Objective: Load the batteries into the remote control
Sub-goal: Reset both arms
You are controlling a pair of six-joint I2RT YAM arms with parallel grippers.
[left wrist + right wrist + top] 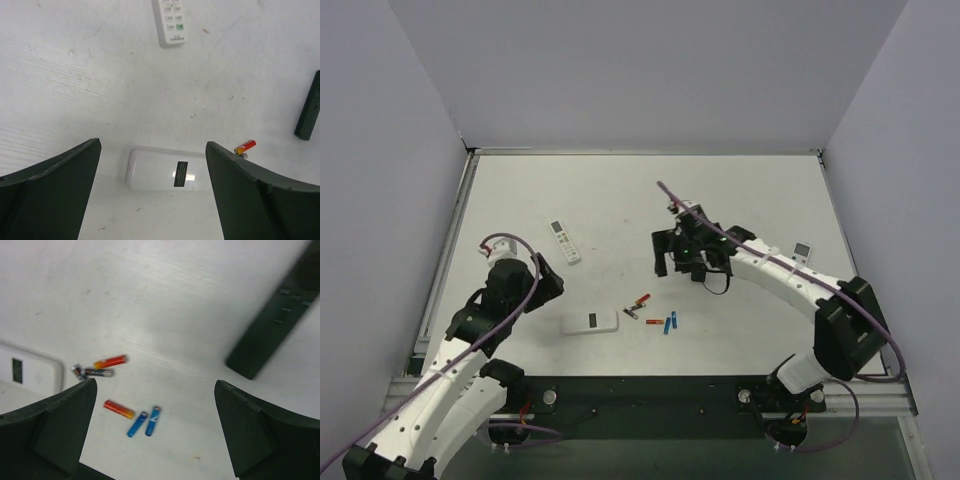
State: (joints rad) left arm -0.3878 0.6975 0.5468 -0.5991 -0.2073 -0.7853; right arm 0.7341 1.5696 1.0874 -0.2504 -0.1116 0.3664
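Observation:
The remote control (590, 321) lies white back up, its small dark rectangle showing, in front of my left gripper (552, 282). In the left wrist view it (167, 170) lies just beyond my open, empty left gripper (152, 144). The batteries (655, 318) lie loose to its right: two red-orange ones (111, 361), two dark grey ones (95, 372) and two blue ones (145, 422). My right gripper (692, 262) hovers behind them, open and empty (155, 384). One red battery (245, 147) shows beside my left gripper's right finger.
A slim white remote with grey buttons (565, 241) lies farther back on the left, also in the left wrist view (170, 22). A long dark object (270, 335) lies near the right gripper. A small white item (802, 250) sits at the right. Grey walls enclose the table.

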